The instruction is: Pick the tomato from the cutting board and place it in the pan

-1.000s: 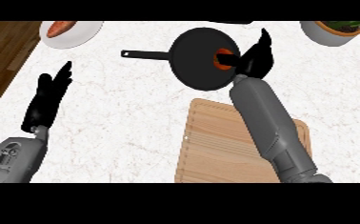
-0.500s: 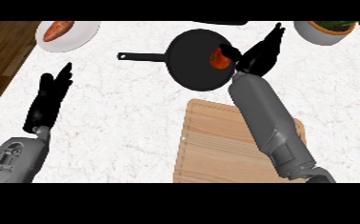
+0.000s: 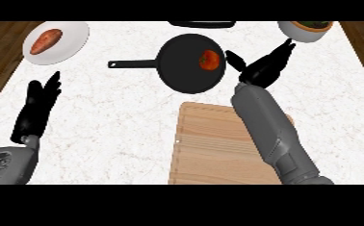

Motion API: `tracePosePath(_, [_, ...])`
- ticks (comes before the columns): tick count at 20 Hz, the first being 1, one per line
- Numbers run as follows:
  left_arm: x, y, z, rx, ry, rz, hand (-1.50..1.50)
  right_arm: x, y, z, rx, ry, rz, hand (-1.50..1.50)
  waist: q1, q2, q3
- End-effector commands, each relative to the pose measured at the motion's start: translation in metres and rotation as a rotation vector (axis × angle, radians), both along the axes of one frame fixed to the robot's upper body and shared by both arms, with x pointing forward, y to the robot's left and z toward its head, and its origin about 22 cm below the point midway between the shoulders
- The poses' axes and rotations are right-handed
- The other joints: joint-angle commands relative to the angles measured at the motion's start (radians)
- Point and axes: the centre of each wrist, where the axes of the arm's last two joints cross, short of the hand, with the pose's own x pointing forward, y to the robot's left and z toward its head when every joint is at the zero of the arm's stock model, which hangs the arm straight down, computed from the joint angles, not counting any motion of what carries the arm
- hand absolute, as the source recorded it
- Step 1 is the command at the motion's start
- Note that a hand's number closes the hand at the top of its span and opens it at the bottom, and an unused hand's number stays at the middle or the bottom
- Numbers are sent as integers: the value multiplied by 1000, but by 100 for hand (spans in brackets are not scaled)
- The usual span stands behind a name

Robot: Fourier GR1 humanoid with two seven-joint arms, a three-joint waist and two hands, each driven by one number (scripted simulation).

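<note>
Right hand [image 3: 262, 71] is open, fingers spread and holding nothing, just beside the right rim of the pan [image 3: 181, 73]. The tomato [image 3: 210, 59] sits inside the pan on its right side, apart from the hand; the cutting board [image 3: 213, 148] lies below the pan, partly under the right forearm. Left hand [image 3: 39, 106] rests open at the left edge, with a white plate [image 3: 72, 47] far upper left and a bowl [image 3: 301, 33] upper right.

The right hand [image 3: 262, 72] released the tomato [image 3: 210, 59] (left lying in the pan [image 3: 179, 75]) and drew toward the counter's [image 3: 107, 124] right edge.
</note>
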Motion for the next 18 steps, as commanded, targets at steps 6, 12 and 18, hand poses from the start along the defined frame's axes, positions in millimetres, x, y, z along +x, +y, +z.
tracePosePath(6, [-7,10,-11,-4,27,77,0,-60,11,-36,65,-102,37,-150,-82,-25,-3])
tracePosePath(12, [-26,28,-12,-6,30,101,0,-120,12,-56,98,-83,94,-150,-93,-27,-4])
tracePosePath(18, [-33,25,-5,-4,23,94,0,-192,0,-53,76,-86,105,-150,-100,-23,-4])
